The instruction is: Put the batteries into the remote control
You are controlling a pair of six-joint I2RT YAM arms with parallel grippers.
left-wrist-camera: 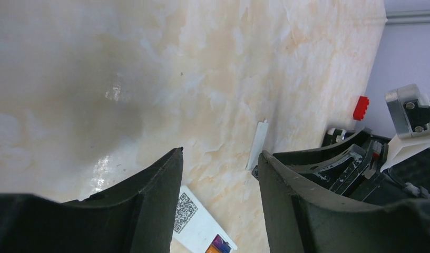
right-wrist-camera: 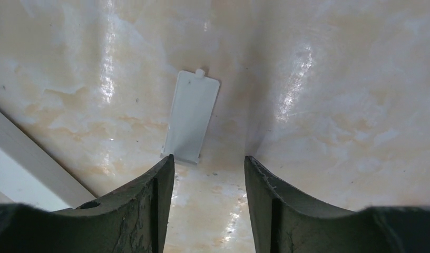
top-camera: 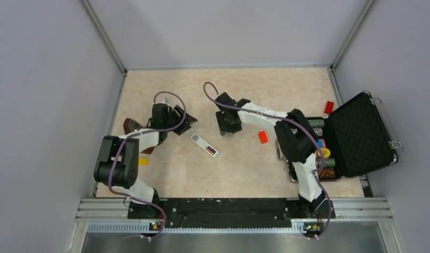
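White remote control lies on the worktop; left tool and right tool both spread, holding nothing.

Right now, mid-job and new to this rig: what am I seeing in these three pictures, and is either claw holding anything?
A left arm and a right arm are bolted at the near edge of the table, each ending in a two-finger claw. The wide picture looks down from above; the other two come from wrist cameras, their dark fingers at the bottom. On the table lies the remote control, back up, the batteries showing at one end. A loose white plate lies past the right gripper. The left gripper hangs near the remote. Both are open, holding nothing. A red block and an open black case sit to the right.
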